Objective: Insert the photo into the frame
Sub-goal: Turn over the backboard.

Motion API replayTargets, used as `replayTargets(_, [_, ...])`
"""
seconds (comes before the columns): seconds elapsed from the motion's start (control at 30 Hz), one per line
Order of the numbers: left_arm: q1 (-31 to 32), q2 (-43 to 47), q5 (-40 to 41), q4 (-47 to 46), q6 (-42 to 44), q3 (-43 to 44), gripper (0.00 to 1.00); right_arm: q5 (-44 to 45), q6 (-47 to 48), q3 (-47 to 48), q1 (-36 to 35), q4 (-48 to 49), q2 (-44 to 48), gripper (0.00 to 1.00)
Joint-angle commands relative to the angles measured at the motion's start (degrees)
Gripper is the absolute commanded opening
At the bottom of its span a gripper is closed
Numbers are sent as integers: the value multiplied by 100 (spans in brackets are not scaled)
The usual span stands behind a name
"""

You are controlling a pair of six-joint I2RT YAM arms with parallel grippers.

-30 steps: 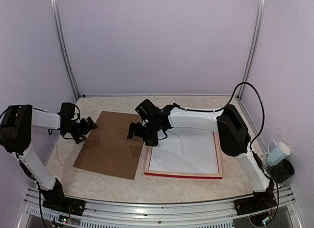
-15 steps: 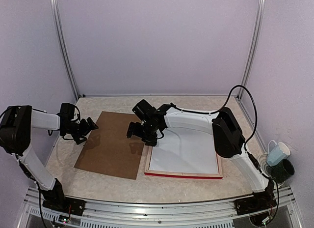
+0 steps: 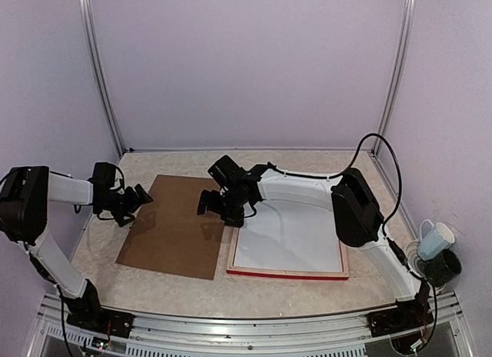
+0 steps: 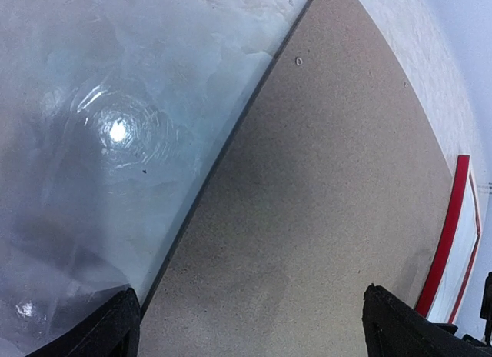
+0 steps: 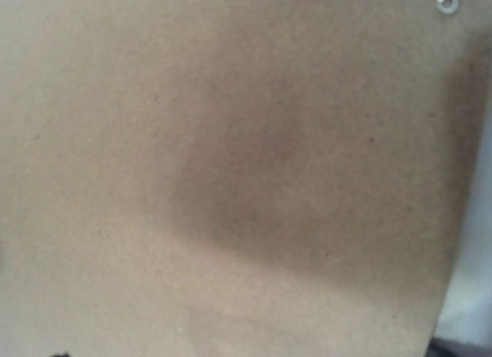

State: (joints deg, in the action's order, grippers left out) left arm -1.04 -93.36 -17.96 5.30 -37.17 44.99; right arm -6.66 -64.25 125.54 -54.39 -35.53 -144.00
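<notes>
Since a second ago the right arm has drawn its elbow leftward and carried the right gripper (image 3: pixel 217 209) a little further left, off the frame's corner and over the right edge of the brown backing board (image 3: pixel 173 226). The left arm has hardly stirred.

Both grippers are spread wide and hold nothing. The left gripper (image 3: pixel 137 205) hovers at the board's far left edge, and its wrist view shows the 2 fingers splayed with only board and glossy worktop (image 3: pixel 254 291) between them. The right wrist view is filled with blurred board close below it, with a small metal eyelet at the upper right.

The frame (image 3: pixel 286 274) lies flat to the right of the board, nearly touching it, its red face down and the red showing along the near side. A white sheet lies inside it; I take this for the photo (image 3: pixel 288 238), back upward, so it looks already seated. By my guess the 2 arms flank the board to lift it by opposite edges and lay it over the photo.

The board lies flat, so its edges offer little purchase. Bare worktop remains in front and behind, but the gap between board and frame is narrow.
</notes>
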Motion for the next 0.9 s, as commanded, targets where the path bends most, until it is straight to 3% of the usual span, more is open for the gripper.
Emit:
replayTargets(0.0, [64, -14, -369, 79, -70, -130, 99, -555, 359, -702, -74, 1150, 173, 99])
replayTargets(0.2, [60, -35, -356, 73, -71, -131, 99, -688, 662, -1562, -72, 2319, 925, 99])
replayTargets(0.87, [63, 243, -570, -42, -223, -327, 99, -1261, 851, -3218, -78, 4163, 2175, 99])
